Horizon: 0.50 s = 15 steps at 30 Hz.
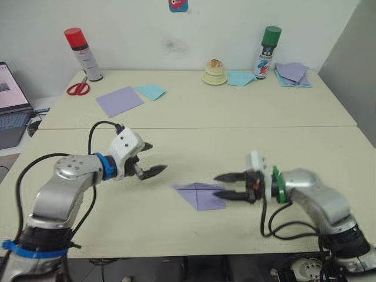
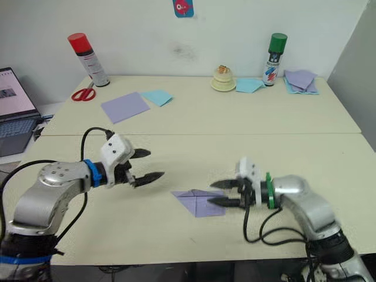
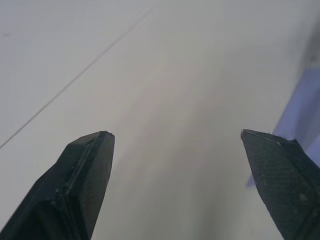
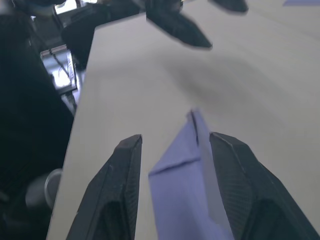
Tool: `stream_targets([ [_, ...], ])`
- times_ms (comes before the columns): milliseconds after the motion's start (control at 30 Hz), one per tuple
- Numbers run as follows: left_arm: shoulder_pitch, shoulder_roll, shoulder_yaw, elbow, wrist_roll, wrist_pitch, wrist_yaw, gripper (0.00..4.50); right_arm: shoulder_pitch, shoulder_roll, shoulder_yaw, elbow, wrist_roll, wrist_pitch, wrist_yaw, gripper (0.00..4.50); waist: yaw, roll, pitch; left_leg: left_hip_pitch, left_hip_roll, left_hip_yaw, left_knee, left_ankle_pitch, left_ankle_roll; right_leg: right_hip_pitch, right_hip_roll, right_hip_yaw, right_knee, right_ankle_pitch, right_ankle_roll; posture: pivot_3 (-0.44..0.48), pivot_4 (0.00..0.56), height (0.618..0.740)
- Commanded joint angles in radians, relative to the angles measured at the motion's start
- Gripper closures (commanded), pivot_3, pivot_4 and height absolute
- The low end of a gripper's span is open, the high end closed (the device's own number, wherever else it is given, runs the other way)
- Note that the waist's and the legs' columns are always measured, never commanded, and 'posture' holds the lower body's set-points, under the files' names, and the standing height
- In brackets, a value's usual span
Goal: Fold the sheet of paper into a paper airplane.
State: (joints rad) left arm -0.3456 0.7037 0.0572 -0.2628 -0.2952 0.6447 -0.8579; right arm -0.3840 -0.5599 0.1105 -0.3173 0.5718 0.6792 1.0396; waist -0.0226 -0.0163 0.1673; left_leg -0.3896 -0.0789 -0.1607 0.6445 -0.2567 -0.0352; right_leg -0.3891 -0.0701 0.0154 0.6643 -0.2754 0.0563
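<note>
The sheet of paper is lavender and folded into a flat pointed wedge with a centre crease. It lies on the near table, its point toward my left. My right gripper is open at the paper's right end. One finger sits just beyond its far edge and the other over the middle of that end. In the right wrist view the paper runs between the two spread fingers. My left gripper hangs open above bare table to the left of the paper's point, apart from it. The paper's edge shows beside it in the left wrist view.
On the far table lie a smooth lavender square and a light blue sheet. There too are red scissors, a red-capped can, a green-capped can and a stack of purple and blue sheets. A laptop sits at far left.
</note>
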Motion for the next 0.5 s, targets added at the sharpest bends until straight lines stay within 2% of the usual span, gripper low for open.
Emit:
stream_targets([
  [33, -0.036, -0.056, -0.017, -0.006, -0.046, 0.008, 0.019, 1.25, -0.089, 0.054, -0.073, 0.084, 0.081, 0.082, -0.070, 2.33, -0.006, 0.000, 0.000, 0.000, 0.000, 0.000, 0.000, 0.000, 0.000, 0.000, 0.000, 0.000, 0.000, 0.000, 0.000, 0.000, 0.150, 0.740],
  [100, -0.039, -0.078, -0.063, -0.010, -0.060, 0.023, -0.004, 1.87, -0.128, 0.055, -0.007, 0.166, -0.025, 0.005, -0.067, 2.76, -0.008, 0.000, 0.000, 0.000, 0.001, 0.001, -0.001, 0.000, 0.000, 0.000, 0.000, 0.000, 0.000, 0.000, 0.000, 0.000, 0.150, 0.740],
  [200, -0.034, -0.087, -0.124, -0.037, -0.084, 0.058, -0.036, 2.77, -0.140, 0.057, 0.106, 0.237, -0.143, -0.083, -0.039, 3.81, -0.008, 0.000, 0.000, 0.000, 0.001, 0.002, -0.001, 0.001, -0.002, -0.001, 0.000, 0.001, -0.001, 0.000, 0.000, 0.000, 0.150, 0.740],
  [267, -0.011, -0.080, -0.175, -0.065, -0.069, 0.045, -0.051, 3.45, -0.119, 0.061, 0.146, 0.238, -0.145, -0.093, 0.004, 4.50, -0.009, 0.000, 0.000, -0.001, 0.001, 0.002, -0.001, 0.002, -0.003, -0.003, 0.000, 0.001, -0.001, 0.000, 0.000, 0.000, 0.150, 0.740],
  [367, 0.021, -0.082, -0.216, -0.077, -0.052, 0.028, -0.045, 4.44, -0.087, 0.056, 0.187, 0.243, -0.160, -0.114, 0.043, 4.50, -0.008, 0.000, 0.000, -0.003, 0.001, 0.002, -0.001, 0.002, -0.004, -0.004, 0.000, 0.002, -0.001, 0.000, 0.000, 0.000, 0.150, 0.740],
  [500, 0.081, -0.069, -0.307, -0.067, 0.006, -0.017, -0.053, 4.49, -0.032, 0.042, 0.258, 0.223, -0.208, -0.174, 0.094, 4.50, -0.008, 0.000, 0.000, -0.002, 0.001, 0.002, 0.000, 0.001, -0.001, -0.004, 0.000, 0.001, 0.001, 0.000, 0.000, 0.000, 0.150, 0.740],
])
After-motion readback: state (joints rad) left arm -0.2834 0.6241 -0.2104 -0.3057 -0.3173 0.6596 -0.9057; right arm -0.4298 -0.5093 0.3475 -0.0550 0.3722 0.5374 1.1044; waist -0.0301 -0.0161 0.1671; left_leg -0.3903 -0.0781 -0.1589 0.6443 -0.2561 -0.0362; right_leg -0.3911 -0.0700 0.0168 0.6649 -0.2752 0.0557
